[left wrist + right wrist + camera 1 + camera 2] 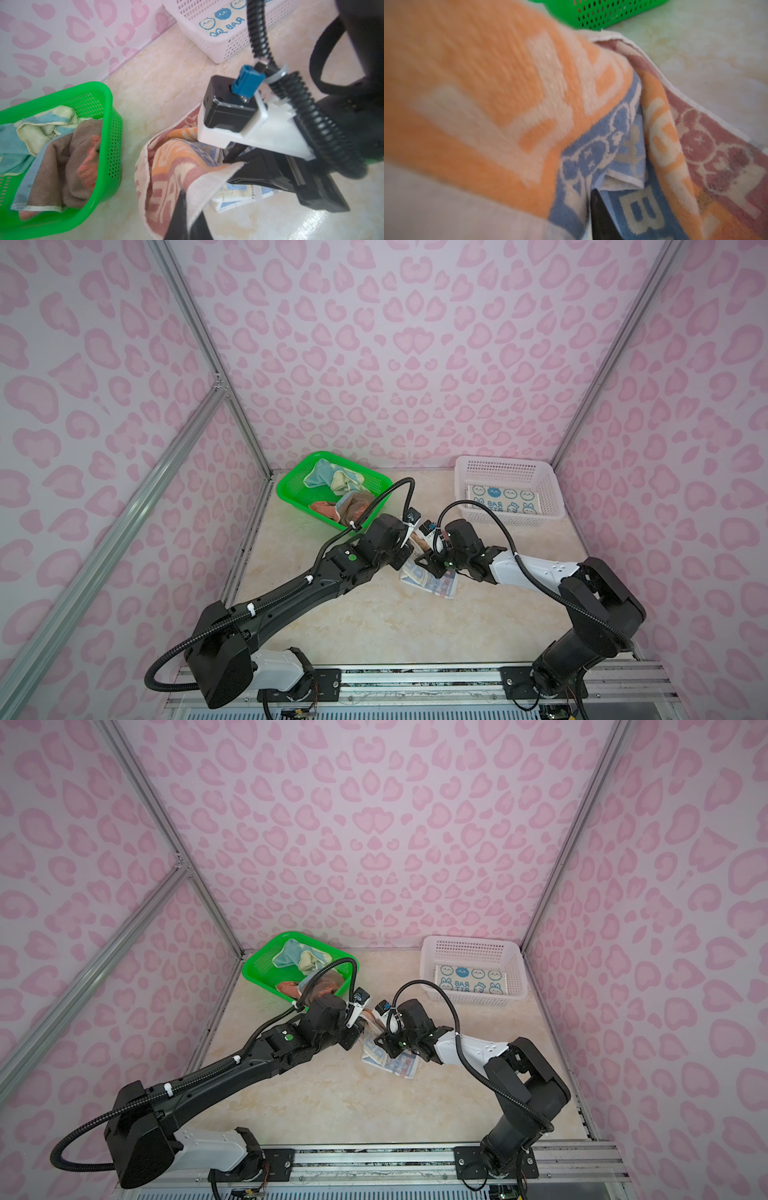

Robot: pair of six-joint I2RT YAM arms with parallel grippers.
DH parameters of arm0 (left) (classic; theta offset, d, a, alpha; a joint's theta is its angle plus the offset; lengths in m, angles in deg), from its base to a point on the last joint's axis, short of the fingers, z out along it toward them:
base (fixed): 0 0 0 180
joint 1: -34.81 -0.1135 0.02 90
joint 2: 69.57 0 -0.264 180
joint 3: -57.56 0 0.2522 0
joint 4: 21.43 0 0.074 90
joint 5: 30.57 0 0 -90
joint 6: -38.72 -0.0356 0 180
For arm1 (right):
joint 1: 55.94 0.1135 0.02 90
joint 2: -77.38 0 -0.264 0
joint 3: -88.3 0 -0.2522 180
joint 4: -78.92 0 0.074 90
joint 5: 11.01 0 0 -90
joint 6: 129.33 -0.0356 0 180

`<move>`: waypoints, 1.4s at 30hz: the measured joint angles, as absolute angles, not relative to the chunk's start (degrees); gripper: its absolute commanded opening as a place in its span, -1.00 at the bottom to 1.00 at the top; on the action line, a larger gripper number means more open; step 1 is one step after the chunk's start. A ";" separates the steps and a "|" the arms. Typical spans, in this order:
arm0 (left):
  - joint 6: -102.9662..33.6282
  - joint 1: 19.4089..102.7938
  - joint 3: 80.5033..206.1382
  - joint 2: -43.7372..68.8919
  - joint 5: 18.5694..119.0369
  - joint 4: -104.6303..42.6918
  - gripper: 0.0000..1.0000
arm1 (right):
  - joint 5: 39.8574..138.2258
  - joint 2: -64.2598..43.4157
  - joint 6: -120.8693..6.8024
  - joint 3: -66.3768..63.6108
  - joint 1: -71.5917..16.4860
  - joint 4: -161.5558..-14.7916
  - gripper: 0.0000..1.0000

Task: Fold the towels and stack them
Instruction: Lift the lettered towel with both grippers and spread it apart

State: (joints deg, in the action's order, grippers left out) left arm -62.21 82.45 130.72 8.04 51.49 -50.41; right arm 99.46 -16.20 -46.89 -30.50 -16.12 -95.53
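Left end effector point(188, 214): clenched on the lettered towel point(166, 166) edge.
Right end effector point(424, 562): against same towel, grip unreadable.

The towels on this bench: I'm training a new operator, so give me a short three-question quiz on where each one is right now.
1. True or false: the left gripper is shut on an edge of the lettered towel, which lies on the table between the two arms.
2. Pick one: the white basket holds A) the rabbit towel, lying flat; B) the lettered towel; C) nothing.
3. Fill in: the green basket holds ____ crumpled towels.

Key: 1 true; 2 A; 3 two.
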 measured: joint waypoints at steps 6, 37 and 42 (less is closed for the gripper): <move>-61.62 82.32 130.83 9.44 49.63 -50.30 -0.95 | 96.44 -18.52 -53.01 -37.03 -15.73 -103.66 -0.51; -58.13 80.09 135.35 10.33 43.57 -50.74 -0.95 | 91.09 -8.99 -53.86 -33.10 -17.15 -98.13 -1.00; -56.34 80.09 141.51 10.31 42.24 -53.91 -0.95 | 83.13 -2.72 -46.89 -21.25 -18.53 -84.45 -1.00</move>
State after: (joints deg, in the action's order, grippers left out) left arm -56.34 80.09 141.51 10.31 42.24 -53.91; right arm 83.13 -2.72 -46.89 -21.25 -18.53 -84.45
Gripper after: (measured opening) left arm 0.055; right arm 0.045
